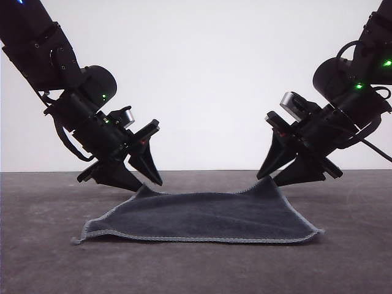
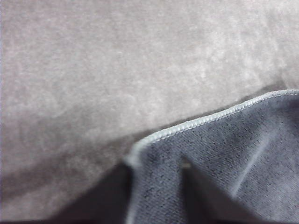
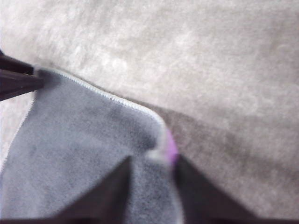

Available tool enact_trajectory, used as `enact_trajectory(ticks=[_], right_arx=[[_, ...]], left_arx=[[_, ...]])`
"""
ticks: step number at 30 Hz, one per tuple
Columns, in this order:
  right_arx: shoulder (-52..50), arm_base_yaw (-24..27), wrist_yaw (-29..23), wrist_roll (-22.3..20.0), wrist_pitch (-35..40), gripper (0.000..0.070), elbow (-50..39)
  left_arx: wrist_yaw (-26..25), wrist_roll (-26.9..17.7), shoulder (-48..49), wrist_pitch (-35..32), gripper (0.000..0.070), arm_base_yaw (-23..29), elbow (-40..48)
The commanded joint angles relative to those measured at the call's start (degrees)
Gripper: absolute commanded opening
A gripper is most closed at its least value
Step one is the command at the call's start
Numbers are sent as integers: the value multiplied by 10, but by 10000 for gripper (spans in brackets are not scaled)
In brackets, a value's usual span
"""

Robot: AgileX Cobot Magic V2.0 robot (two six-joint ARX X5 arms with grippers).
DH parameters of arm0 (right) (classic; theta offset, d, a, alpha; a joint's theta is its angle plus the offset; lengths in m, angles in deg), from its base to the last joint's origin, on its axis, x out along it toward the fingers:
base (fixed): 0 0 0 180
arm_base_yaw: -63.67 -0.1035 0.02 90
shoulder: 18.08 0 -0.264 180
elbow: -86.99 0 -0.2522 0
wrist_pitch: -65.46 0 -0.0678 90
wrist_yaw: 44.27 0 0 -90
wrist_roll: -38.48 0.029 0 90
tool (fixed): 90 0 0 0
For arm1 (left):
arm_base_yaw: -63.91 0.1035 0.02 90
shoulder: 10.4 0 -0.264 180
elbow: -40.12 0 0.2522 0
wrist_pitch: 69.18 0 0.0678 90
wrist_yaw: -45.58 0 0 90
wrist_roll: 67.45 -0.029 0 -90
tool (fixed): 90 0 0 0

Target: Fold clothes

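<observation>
Two hands work one cloth [image 1: 202, 215]. It lies charcoal face up on the grey worktop [image 1: 55, 269], its near hem flat across the front, while both far corners stand up in peaks. The left hand [image 1: 142, 177] has pinched the far corner at about 10 o'clock of the cloth, and the right hand [image 1: 277, 176] has the far corner at about 2 o'clock. In each wrist view the dark fingers [image 2: 196, 196] close tight around a corner with the light hem [image 2: 201, 122] running away from it. A sliver of purple [image 3: 171, 150] shows at the right hand's corner, where the underside peeks out.

Both far corners seem to be taken together while the far edge sags between them. The near edge stays down as an anchor, so the cloth should hinge rather than slide. Judging by this, the fold has just begun: the far edge probably goes toward 6 o'clock to meet the near hem.
</observation>
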Motion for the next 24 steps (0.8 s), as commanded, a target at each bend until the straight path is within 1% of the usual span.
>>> enact_trajectory(ticks=[1,2,7,10,14,18,20,24], right_arx=[[12,-2,-2,-2,10,4,10],[12,-2,-2,-2,12,2,10],[12,-2,-1,-2,13,2,10],[12,-1,10,-2,13,2,10],[11,4,53,-3,13,2,10],[8,13,102,-5,3,2,10],[6,18,119,-14,-14,2,10],[-6,29,152,-43,-66,2,10]], left_arx=[[5,-9,-16,-3,20,-2,-10],[7,-11,-16,-3,2,-2,-10],[10,-17,-16,-2,0,-2,-10],[10,-17,-16,-1,0,-2,-10],[2,-26,-12,12,0,0,-11],[-2,-57,4,43,0,0,-13],[-2,-68,18,59,0,0,-14],[-7,-75,47,93,0,0,-14]])
